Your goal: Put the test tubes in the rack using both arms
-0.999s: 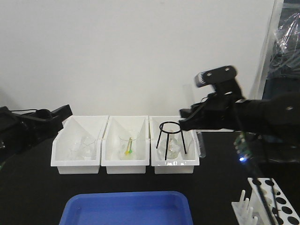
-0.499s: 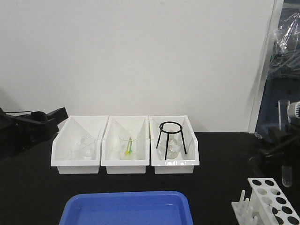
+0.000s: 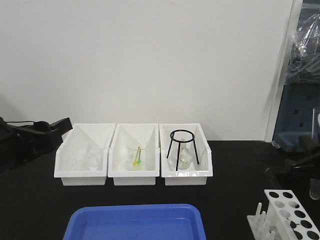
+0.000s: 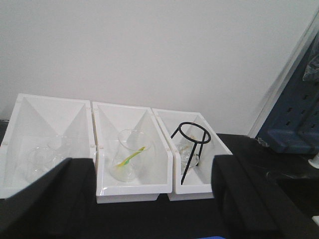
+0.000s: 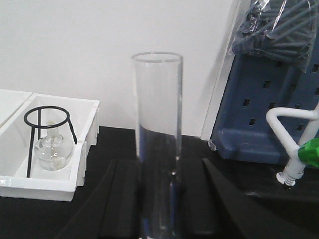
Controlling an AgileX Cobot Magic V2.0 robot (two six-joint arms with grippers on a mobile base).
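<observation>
At the far right of the counter [image 3: 235,165], a single test tube [image 5: 157,114] is held upright in the jaws of the right arm [image 3: 300,167], which are closed on its lower part. The exact line of contact is cut off by the bottom edge of the wrist view. The open mouth is uppermost, and in the front view the rounded end is seen hanging just to the right of the far end of the rack [image 3: 286,212], not yet inside a hole. The holes that are in view appear unoccupied. The jaws of the left arm [image 3: 30,142] are spread wide with nothing between them, facing the three white bins [image 3: 135,179], well apart from the rack. The tube may be judged light, rigid, smooth and brittle: thin clear glass that is likely to slip under a weak grip and to crack under a hard one, or on a knock against the rim of a hole. A hold on the straight wall, at or below the middle, is therefore to be preferred, with the open lip avoided and the closed end left free for entry.
</observation>
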